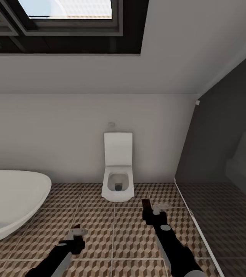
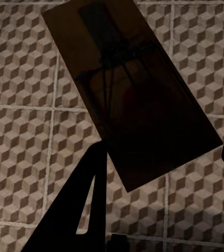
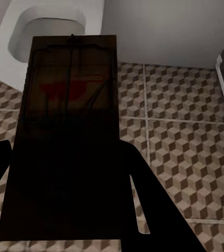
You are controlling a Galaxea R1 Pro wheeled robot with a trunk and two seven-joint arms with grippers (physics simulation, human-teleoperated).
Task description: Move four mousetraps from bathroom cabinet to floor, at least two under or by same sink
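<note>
I've got a mousetrap (image 2: pixel 133 100) clamped in my left gripper (image 1: pixel 77 235), another mousetrap (image 3: pixel 64 136) clamped in my right gripper (image 1: pixel 153 211), both above bathroom floor (image 1: pixel 111 231), toilet (image 1: pixel 118 175) ahead

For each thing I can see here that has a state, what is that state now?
Left hand: shut on a mousetrap, held above the floor.
Right hand: shut on a second mousetrap, also off the floor.
Toilet: lid raised, bowl open.
Bathtub: looks empty where it shows.
Window: appears closed.
</note>
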